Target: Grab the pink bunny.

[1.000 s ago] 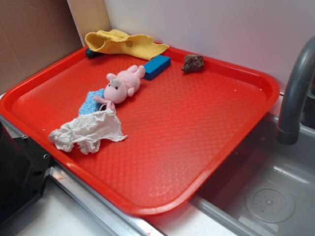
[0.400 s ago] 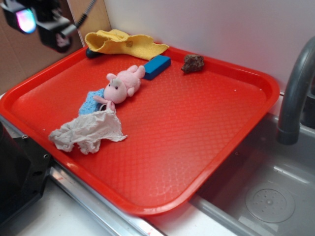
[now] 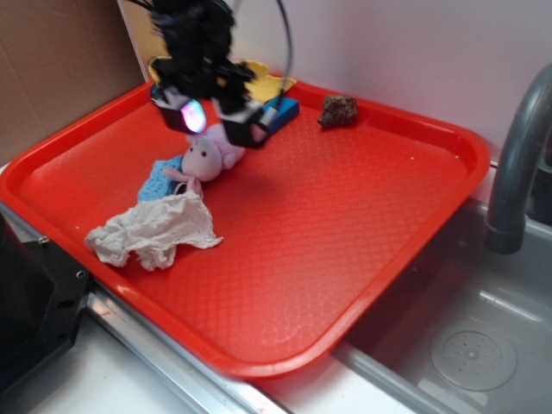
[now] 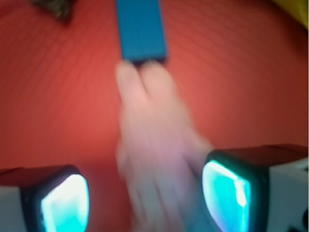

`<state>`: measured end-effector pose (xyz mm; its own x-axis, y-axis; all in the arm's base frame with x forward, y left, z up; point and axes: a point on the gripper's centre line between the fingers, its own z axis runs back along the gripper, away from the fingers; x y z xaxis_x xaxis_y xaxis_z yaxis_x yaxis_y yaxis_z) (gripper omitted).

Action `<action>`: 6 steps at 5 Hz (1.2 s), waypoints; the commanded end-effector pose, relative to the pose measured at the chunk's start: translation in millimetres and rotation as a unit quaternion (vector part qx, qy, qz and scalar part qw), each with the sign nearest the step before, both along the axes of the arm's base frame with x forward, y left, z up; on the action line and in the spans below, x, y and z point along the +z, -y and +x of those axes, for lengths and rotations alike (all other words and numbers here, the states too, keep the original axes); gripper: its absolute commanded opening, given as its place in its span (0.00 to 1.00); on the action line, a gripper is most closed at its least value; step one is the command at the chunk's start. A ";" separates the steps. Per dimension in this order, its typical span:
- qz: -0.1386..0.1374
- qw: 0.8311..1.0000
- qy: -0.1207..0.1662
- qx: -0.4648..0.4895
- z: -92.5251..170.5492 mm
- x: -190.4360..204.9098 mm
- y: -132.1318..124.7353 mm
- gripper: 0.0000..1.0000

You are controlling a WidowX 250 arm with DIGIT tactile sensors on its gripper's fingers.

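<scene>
Over the red tray (image 3: 414, 216) the tool (image 3: 210, 122) hangs spread wide, gripping nothing, right above the bunny (image 3: 207, 155), whose feet touch the blue block (image 4: 141, 29).

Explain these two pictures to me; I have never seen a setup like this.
A robot arm works over a red tray beside a sink. One picture looks from outside; the other, blurred, comes from a camera on the arm's wrist. The gripper hangs open above the pink bunny, one finger on each side, holding nothing yet. Also on the tray: a dark blue block, a light blue sponge, a white cloth, a yellow cloth and a brown lump.
</scene>
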<state>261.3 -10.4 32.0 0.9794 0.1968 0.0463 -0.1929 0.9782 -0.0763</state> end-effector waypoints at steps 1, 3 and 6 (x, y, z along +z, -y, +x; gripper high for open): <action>0.014 1.000 -0.017 -0.019 96.9 -49.1 -1.5 1.00; 0.041 0.995 -0.004 -0.090 27.5 14.4 -10.3 0.00; 0.076 0.989 0.055 -0.119 -4.6 60.5 -6.7 1.00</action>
<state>252.1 -1.2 88.1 0.9901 -0.0550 0.1293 0.0470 0.9968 0.0640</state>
